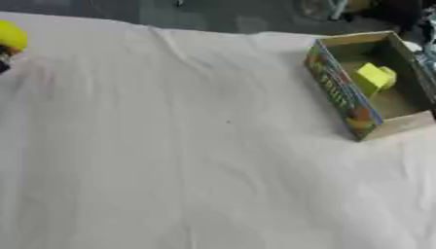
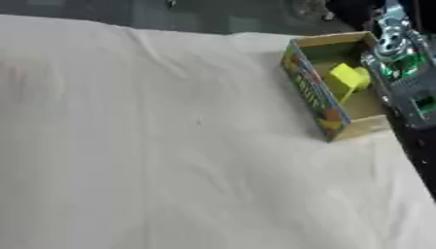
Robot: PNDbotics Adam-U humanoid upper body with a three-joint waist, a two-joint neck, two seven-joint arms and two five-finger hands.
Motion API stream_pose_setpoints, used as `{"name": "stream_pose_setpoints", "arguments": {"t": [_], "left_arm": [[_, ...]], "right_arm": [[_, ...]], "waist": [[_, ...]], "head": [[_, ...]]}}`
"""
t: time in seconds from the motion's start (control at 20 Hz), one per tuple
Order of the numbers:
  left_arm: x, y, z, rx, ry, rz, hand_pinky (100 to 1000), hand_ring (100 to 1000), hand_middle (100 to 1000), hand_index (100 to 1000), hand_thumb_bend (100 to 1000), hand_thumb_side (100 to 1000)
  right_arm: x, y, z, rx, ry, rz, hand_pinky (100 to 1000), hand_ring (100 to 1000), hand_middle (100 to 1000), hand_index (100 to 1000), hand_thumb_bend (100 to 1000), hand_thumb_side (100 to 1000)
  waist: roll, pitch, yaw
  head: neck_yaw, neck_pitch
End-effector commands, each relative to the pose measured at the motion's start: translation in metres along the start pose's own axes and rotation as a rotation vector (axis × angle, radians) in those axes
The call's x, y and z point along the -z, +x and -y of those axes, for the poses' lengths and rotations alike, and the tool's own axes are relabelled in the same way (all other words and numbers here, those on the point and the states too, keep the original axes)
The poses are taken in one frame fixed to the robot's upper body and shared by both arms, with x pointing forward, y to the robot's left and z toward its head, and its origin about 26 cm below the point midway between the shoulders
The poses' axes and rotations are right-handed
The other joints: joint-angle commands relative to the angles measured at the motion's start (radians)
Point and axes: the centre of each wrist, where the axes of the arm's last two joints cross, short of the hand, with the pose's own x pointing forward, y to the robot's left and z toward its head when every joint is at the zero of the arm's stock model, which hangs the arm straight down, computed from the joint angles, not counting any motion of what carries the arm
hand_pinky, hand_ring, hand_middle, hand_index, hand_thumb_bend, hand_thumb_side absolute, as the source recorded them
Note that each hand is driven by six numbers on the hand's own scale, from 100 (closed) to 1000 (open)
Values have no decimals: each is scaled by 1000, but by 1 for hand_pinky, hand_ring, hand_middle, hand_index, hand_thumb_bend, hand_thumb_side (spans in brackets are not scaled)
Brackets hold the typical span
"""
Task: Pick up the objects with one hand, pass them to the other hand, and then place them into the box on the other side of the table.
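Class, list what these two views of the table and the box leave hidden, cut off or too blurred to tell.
- Yellow object, left eye view: cut by the left edge; its shape and whatever dark thing holds it are unclear.
- Robot's right arm, right eye view: only a silver and green section beside the box; the hand is out of frame.
- Yellow item in the box: too blurred to identify.

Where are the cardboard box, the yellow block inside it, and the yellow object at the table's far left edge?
cardboard box (image 1: pixel 342 92): left eye view, on its printed long side wall.
yellow block (image 1: pixel 373 78): left eye view, on its top face, inside the box.
yellow object (image 1: pixel 12 36): left eye view, on its rounded yellow surface at the frame's left edge.
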Motion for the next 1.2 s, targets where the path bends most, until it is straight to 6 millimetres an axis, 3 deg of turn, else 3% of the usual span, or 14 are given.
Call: {"name": "stream_pose_setpoints", "arguments": {"t": [0.05,0.45,0.95,1.2], "left_arm": [[0,0,-30,5,54,60,333,496,475,560,100,100],[-16,22,-57,-18,59,282,325,494,476,562,100,100],[-69,53,-73,-141,39,552,315,489,477,565,100,100],[-88,55,-75,-213,31,598,304,485,475,564,100,100]], "right_arm": [[3,4,9,-12,-19,22,770,761,768,799,100,440],[2,1,8,-20,-13,15,768,760,767,798,100,443],[0,-1,4,-27,4,20,765,758,765,796,100,439],[-1,-3,4,-34,8,16,765,758,765,795,100,435]], "waist": [[6,-36,2],[25,-57,23],[58,-100,59],[60,-119,72]], "head": [[-12,7],[-26,26],[-25,41],[-90,73]]}}
